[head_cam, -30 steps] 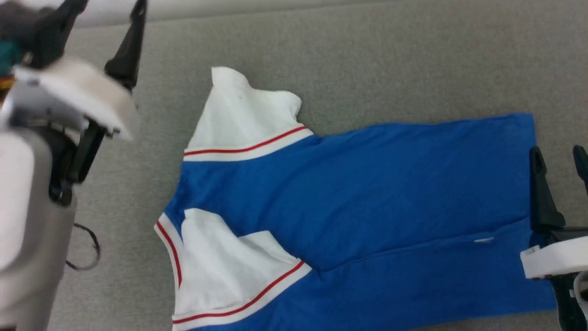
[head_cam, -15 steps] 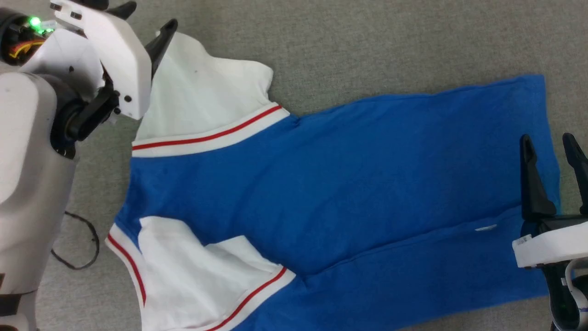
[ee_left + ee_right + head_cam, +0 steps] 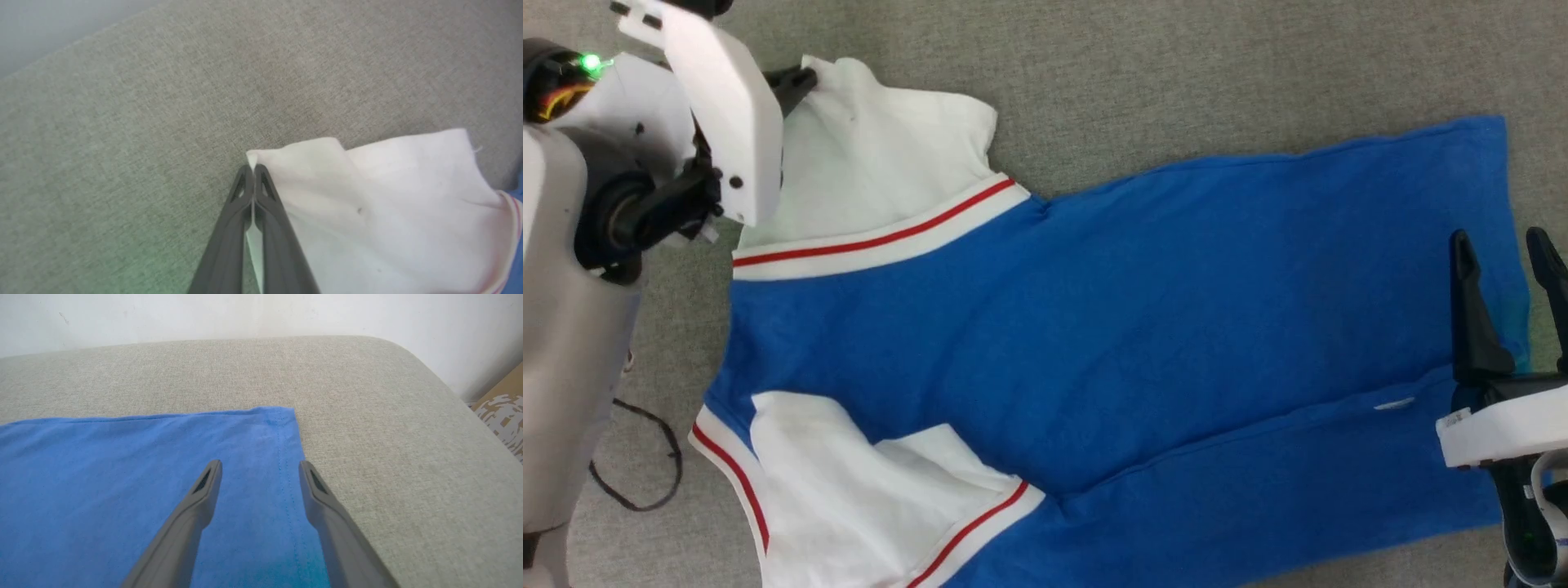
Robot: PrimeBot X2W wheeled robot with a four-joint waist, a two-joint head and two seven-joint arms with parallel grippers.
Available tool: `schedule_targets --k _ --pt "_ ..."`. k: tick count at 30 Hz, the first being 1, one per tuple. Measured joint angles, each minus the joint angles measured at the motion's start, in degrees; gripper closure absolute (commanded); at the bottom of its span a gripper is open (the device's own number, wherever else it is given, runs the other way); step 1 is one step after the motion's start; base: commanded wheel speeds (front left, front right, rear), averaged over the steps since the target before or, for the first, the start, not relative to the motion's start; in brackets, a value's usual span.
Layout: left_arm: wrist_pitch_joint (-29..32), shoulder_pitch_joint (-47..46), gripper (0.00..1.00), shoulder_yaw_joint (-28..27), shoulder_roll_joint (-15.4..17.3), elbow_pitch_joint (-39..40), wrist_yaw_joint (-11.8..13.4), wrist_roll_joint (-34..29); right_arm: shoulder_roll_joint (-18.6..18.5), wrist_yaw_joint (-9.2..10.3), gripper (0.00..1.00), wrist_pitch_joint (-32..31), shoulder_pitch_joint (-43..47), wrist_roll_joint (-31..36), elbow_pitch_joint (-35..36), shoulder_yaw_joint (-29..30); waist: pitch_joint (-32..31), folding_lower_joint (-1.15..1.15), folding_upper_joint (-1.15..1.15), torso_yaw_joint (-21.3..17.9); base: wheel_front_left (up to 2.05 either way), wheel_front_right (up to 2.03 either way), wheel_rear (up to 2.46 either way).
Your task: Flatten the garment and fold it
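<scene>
Grey fabric surface; garment spread; left fingers pinch sleeve corner; right fingers apart.

White forearm shell, green LED; right claw dark, tapered.

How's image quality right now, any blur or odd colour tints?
Head view: sharp, evenly lit. Left wrist view: slightly soft, green cast on the grey surface beside the left tool. Right wrist view: crisp, teal tint on the garment near the bottom edge.
</scene>
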State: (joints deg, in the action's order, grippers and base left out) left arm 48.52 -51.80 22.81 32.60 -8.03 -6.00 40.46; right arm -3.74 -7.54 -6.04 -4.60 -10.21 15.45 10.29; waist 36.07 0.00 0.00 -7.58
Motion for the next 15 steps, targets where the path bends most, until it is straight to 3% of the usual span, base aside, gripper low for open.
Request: schedule_targets --k 7,15 --pt "-6.8 2.2 1.0 -1.9 -1.5 -0.4 0.6 0.4 -1.1 0.0 0.0 -1.0 -1.5 0.0 1.4 -0.7 -0.9 0.01 0.0 0.6 0.0 0.0 0.0" --pt "-13.3 2.7 1.0 -3.1 -2.4 -0.6 0.6 0.4 -6.5 0.0 0.0 -8.1 -9.8 -4.4 2.1 1.6 -2.9 0.0 0.0 1.6 0.0 0.0 0.0"
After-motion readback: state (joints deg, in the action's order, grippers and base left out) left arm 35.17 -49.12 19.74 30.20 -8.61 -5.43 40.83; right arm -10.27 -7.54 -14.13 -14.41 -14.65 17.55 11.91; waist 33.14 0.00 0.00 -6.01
